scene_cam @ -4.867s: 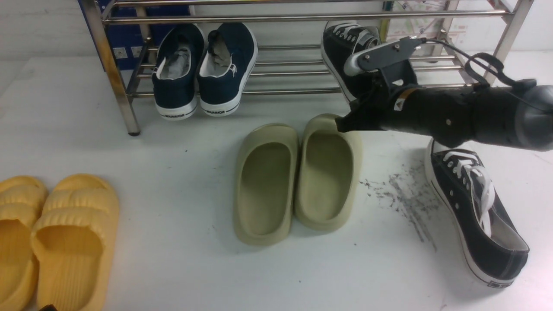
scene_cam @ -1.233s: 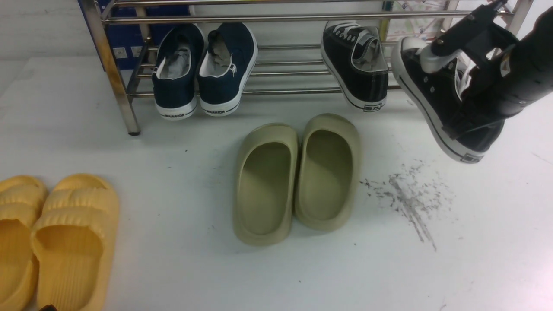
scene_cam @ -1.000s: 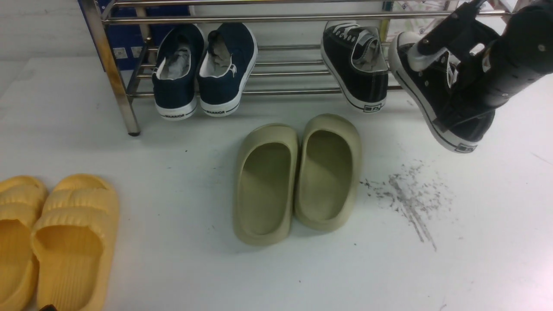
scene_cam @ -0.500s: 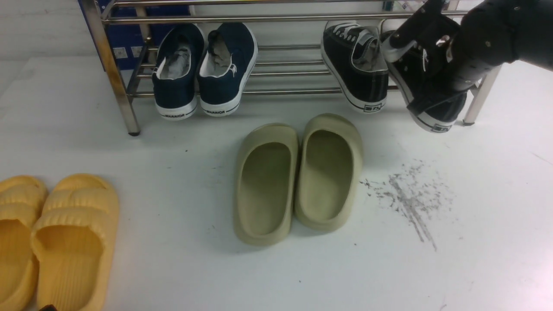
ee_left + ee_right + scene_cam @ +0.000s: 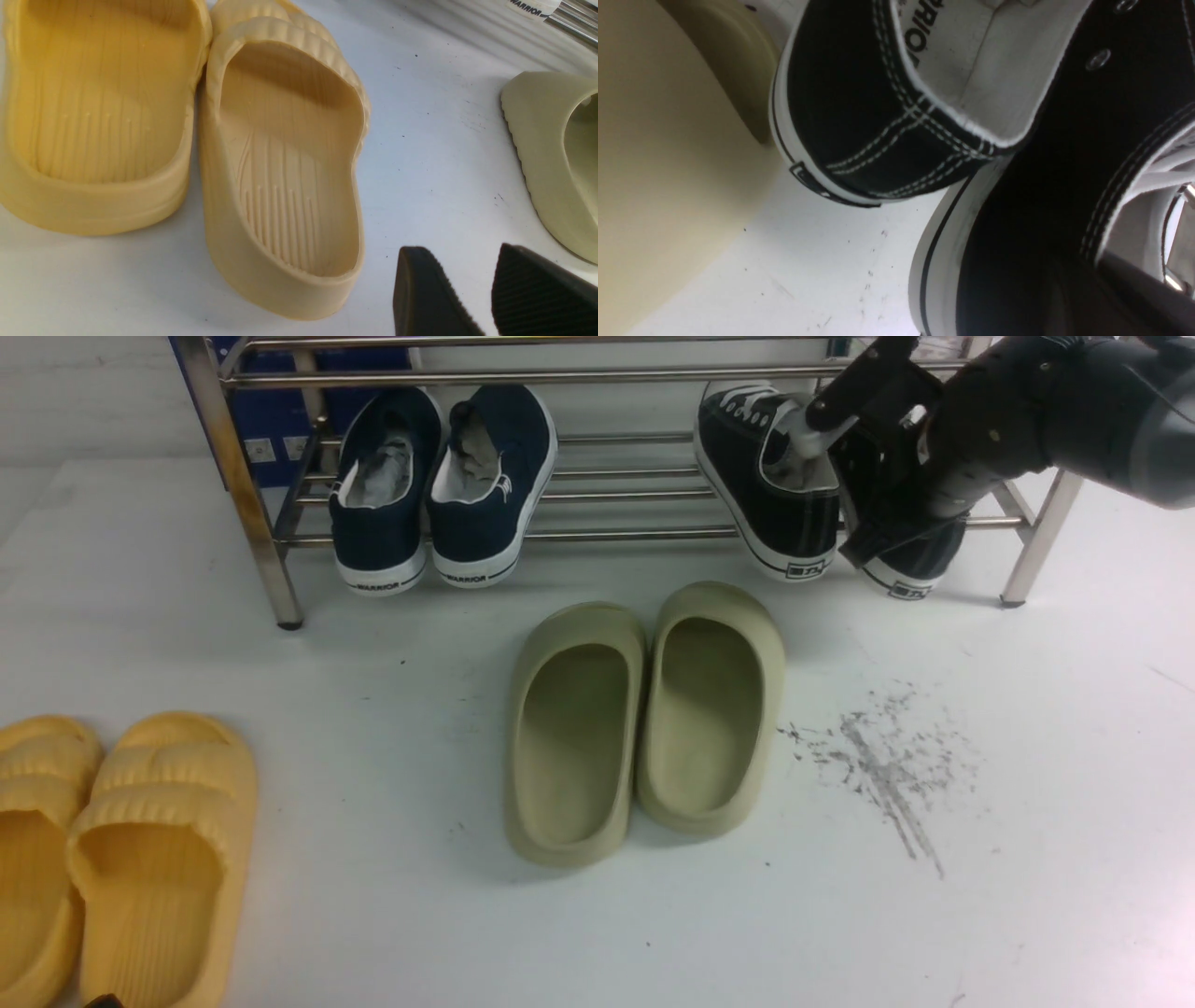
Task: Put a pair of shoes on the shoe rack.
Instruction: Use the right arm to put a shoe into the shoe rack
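The white tabletop (image 5: 1027,896) is stretching out below both claws. The shoe rack (image 5: 597,377) is standing at its far side, its steel bars running leftward from the right claw (image 5: 864,543). Two yellow slippers (image 5: 159,840) are lying just beside the left claw (image 5: 462,254), which is hanging above the tabletop with its jaws parted and nothing between them. Two olive-green slippers (image 5: 709,709) are sitting side by side, nearer the robot than the right claw and to its left. Two navy sneakers (image 5: 485,476) are leaning on the rack's lower bars, well to that claw's left. One black sneaker (image 5: 770,476) is leaning there too, just left of the claw. The right claw is clamping tight on the second black sneaker (image 5: 920,560), holding it heel-down at the lower shelf, just beside its partner. Whether it is resting on the bars I cannot tell.
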`<state>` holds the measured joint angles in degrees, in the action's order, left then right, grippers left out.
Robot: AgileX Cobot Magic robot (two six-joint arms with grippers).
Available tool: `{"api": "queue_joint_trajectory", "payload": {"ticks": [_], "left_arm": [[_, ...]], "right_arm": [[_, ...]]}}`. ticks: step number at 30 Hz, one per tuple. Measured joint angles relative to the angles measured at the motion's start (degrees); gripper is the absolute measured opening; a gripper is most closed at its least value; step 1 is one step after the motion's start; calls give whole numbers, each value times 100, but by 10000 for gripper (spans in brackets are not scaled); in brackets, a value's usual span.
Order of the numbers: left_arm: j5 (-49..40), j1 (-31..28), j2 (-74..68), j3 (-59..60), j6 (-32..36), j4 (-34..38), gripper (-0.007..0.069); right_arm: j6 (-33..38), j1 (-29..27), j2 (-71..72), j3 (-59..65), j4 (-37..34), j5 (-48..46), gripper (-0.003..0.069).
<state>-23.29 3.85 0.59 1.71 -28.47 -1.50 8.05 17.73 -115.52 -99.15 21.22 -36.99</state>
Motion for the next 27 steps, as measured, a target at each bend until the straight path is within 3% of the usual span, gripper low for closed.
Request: {"api": "queue_joint_trajectory", "payload": {"ticks": [5, 8, 14, 18, 23, 27], "left_arm": [[0, 0, 0, 0, 0, 0, 239], [0, 0, 0, 0, 0, -5, 239], [0, 0, 0, 0, 0, -5, 239], [0, 0, 0, 0, 0, -5, 239], [0, 0, 0, 0, 0, -5, 239], [0, 0, 0, 0, 0, -5, 239]], "right_arm": [[-28, 0, -11, -4, -5, 15, 32], [-257, 0, -21, -20, 13, 69, 83], [-659, 0, 19, -62, 23, 224, 288], [-855, 0, 268, -62, -260, 1, 363], [-908, 0, 847, -62, -834, -639, 342], [-908, -31, 1336, -71, -1138, -1578, 221]]}}
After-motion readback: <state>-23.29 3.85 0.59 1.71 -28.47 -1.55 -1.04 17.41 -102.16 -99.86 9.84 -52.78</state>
